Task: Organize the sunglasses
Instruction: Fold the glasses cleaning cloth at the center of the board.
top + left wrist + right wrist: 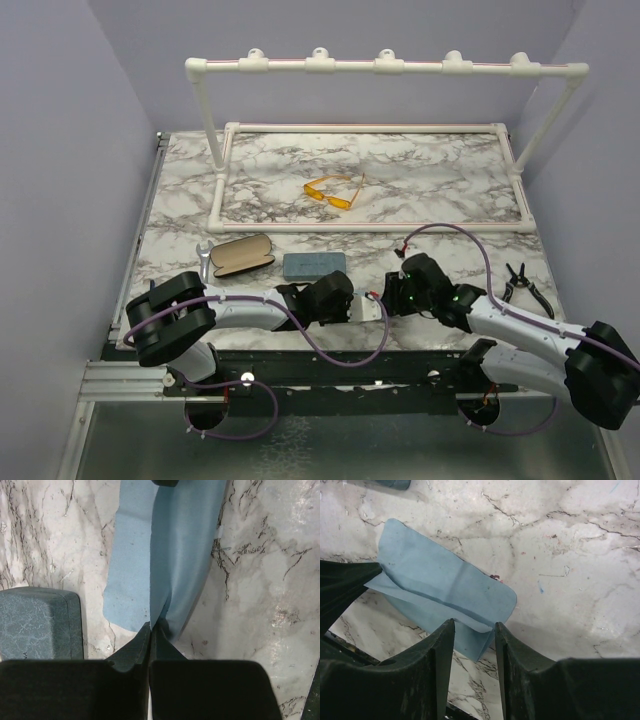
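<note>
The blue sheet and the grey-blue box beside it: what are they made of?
The blue sheet looks like thin, soft cloth with a matte finish: it folds and creases limply. The grey-blue box seems to be a rigid case with a leather-like covering, marked by fine crackle lines. Whether it is real leather I cannot tell.

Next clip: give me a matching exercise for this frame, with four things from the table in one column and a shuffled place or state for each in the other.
Things
1. yellow sunglasses
2. oval case
3. rectangular case
4. blue cloth

Places or states
A. pinched by the shut left gripper
B. lying open, tan inside showing
C. inside the white pipe frame
D. closed, beside the open case

Pairs: 1-C, 2-B, 3-D, 4-A
</note>
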You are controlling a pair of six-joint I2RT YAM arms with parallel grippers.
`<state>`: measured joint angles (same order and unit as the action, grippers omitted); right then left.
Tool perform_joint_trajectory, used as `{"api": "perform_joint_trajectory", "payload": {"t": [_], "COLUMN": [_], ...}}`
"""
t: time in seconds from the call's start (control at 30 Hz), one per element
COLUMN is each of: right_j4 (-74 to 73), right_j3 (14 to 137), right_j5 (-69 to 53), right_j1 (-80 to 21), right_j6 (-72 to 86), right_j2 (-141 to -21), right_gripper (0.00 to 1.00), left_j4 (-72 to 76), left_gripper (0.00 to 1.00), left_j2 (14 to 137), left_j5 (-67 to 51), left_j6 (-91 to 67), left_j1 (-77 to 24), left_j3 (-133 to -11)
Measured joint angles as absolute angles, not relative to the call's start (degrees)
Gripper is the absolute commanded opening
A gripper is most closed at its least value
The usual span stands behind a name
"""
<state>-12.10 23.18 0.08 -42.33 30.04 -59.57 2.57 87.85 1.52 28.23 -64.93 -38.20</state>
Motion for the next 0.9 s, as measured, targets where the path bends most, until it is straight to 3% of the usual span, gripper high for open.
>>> {"api": "perform_joint_trajectory", "payload": {"t": [0.37, 0.6, 0.9], "right_j4": [-8.47, -7.9, -7.33], "right_j3": [22.9, 21.1, 21.04], "right_j5": [0.08, 0.16, 0.58], "right_j1": [-42.33, -42.35, -42.39], "right_j6": [29.89, 30.52, 31.11], "right_j2": [-59.88, -60.1, -61.98], "right_gripper": [0.34, 0.35, 0.11], "left_j4": [2.57, 2.57, 2.57], "left_gripper": [0.0, 0.0, 0.0], "left_j2": [87.85, 87.85, 87.85], "left_j5": [1.48, 1.45, 1.45], "left_j6": [28.47, 28.64, 28.84], "left_j1": [-64.86, -64.82, -64.82], "left_j3": [-38.2, -38.17, -38.17]}}
